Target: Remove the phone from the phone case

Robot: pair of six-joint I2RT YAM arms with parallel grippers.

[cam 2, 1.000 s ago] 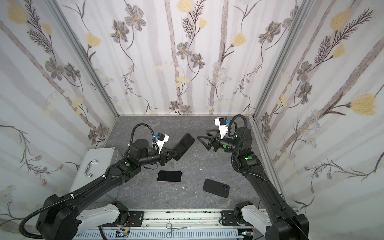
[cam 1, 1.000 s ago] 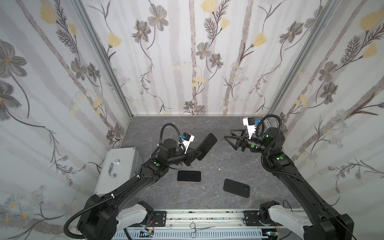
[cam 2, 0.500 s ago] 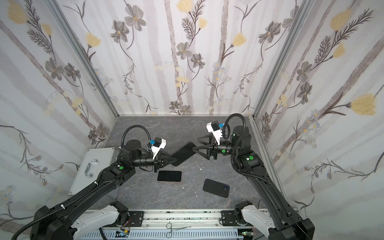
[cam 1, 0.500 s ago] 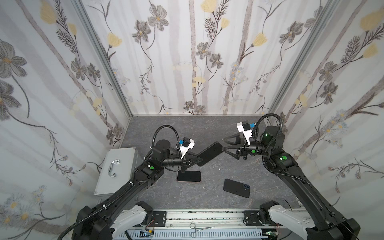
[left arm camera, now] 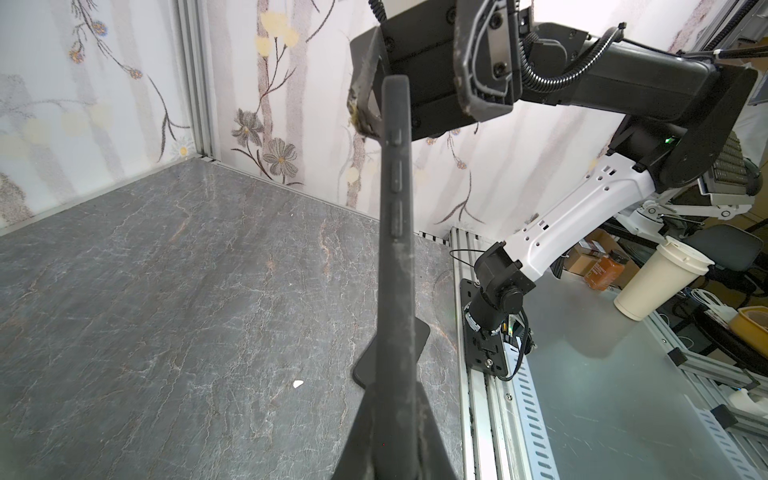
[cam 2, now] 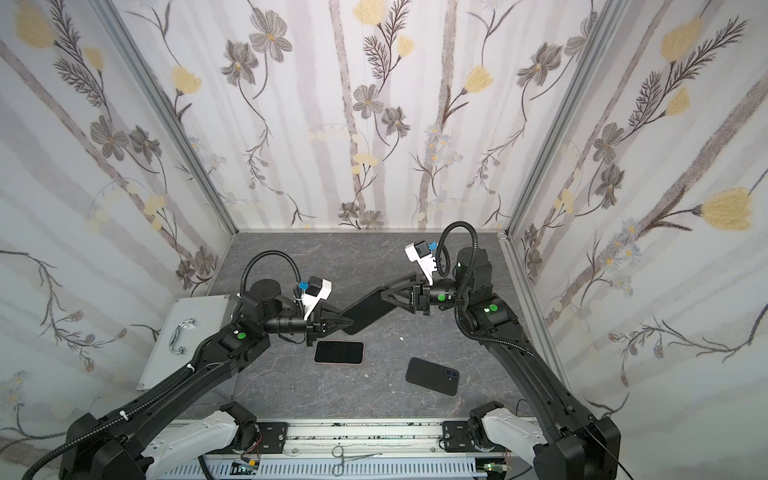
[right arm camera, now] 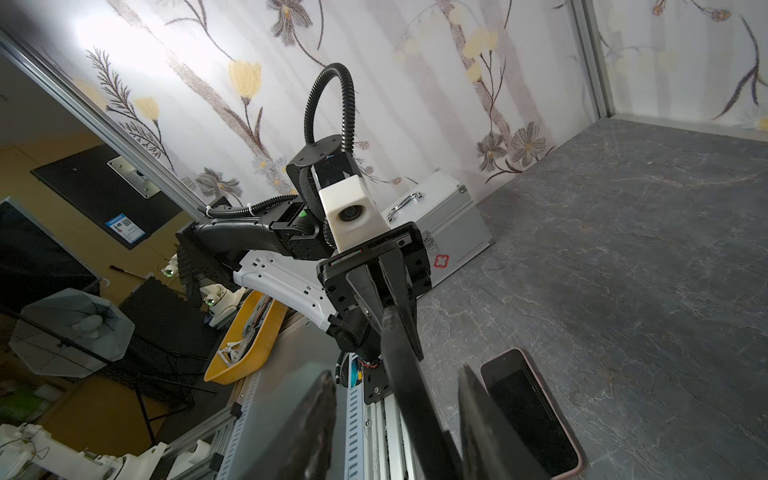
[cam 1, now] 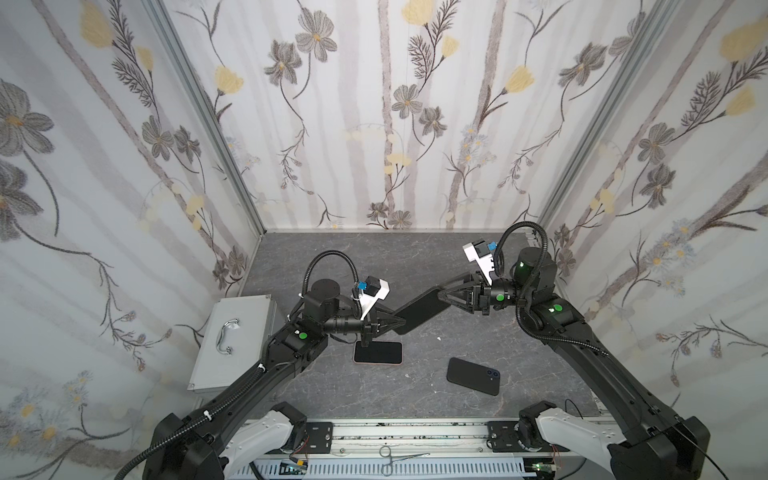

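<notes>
1. The black phone case [cam 1: 419,309] hangs in the air over the middle of the desk [cam 1: 332,266], touching the desk nowhere. Only a dark slab with side buttons shows, so I judge rather than see that the phone sits inside it.
2. Its long axis runs on a slant, from the end nearer the left arm up to the end nearer the right arm. Both hands lie on that line, facing each other, one at each end.
3. The left hand [cam 1: 401,322] is clamped tight on its end, pinching the two broad faces.
4. The right hand [cam 1: 442,293] straddles the other end with its jaws standing apart. In the right wrist view its fingers [right arm camera: 320,419] flank the case's edge with a gap on each side. In the left wrist view one finger seems to touch the case and the other stands well off. It has no grip.
5. The coming move likely turns on the right hand, which is at the free end. It would need to close there while the left hand anchors.
6. On the desk beneath the left hand lies a pink-rimmed phone [cam 1: 378,352], screen up. A dark phone [cam 1: 473,376] lies nearer the right arm's base, and a silver box [cam 1: 237,332] sits at the left edge. All are apart from the case.
</notes>
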